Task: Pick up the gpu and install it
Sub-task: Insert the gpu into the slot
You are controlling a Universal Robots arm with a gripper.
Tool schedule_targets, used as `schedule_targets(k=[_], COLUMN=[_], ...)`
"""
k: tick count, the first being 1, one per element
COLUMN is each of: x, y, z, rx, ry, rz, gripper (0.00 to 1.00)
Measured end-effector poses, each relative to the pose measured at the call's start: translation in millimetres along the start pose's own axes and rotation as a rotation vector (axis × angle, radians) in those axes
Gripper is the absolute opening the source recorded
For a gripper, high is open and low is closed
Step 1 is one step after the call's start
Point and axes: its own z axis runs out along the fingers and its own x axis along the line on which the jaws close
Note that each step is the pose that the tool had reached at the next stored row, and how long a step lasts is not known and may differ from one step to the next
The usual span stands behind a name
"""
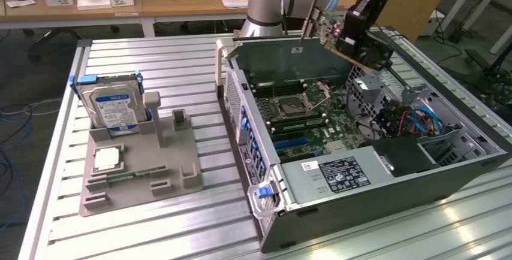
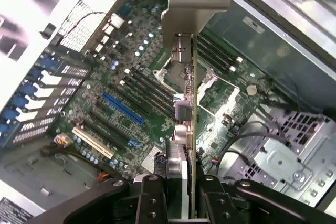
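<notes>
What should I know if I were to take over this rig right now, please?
Gripper: shut on the gpu.
Position: the gpu is held edge-on over the motherboard of the open computer case.
Done: the gpu is picked up and is above the case.
Left: it is not yet seated in any slot.
Elsewhere: the hard drive stands in the grey holder.

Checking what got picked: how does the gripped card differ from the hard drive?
The card is a thin board, tilted in the gripper over the computer; the hard drive is a thicker block, upright in a grey stand. The card has a metal bracket, the hard drive a blue label. Both are rectangular.
</notes>
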Motion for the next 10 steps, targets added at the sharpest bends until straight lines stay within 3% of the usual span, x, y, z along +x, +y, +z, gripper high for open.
schedule_targets(k=[10], x=[0.0], y=[0.0], z=[0.2], rx=[-0.0007], ry=[0.0046], rz=[-0.181], gripper=[0.28])
